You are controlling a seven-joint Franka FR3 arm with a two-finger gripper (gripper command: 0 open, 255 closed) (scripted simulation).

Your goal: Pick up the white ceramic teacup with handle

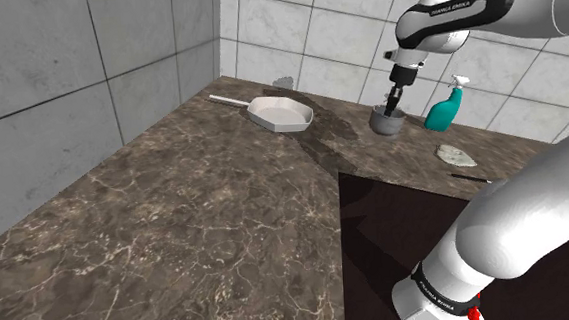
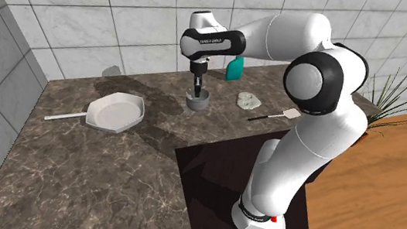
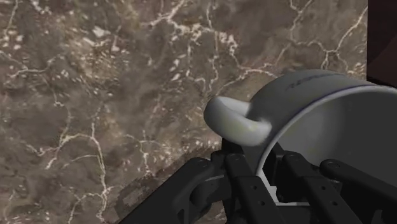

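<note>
The teacup (image 1: 387,122) looks grey-white and stands on the dark marble counter (image 1: 176,220) near the tiled back wall. In the second exterior view the teacup (image 2: 197,100) sits right under the hand. My gripper (image 1: 394,103) comes straight down onto its rim, and the gripper (image 2: 197,86) has one tip inside the cup's mouth and one outside. In the wrist view the teacup (image 3: 318,108) is close, with its curved handle (image 3: 238,121) beside the fingers. The gripper (image 3: 264,181) has one finger outside the wall and one inside, shut on the wall next to the handle.
A white pan (image 1: 282,112) with a long handle lies on the counter, to the cup's left in the shoulder view. A teal spray bottle (image 1: 447,108) stands by the wall on the cup's other side. A pale lump (image 1: 456,155) and a thin utensil (image 2: 276,116) lie near the counter's edge.
</note>
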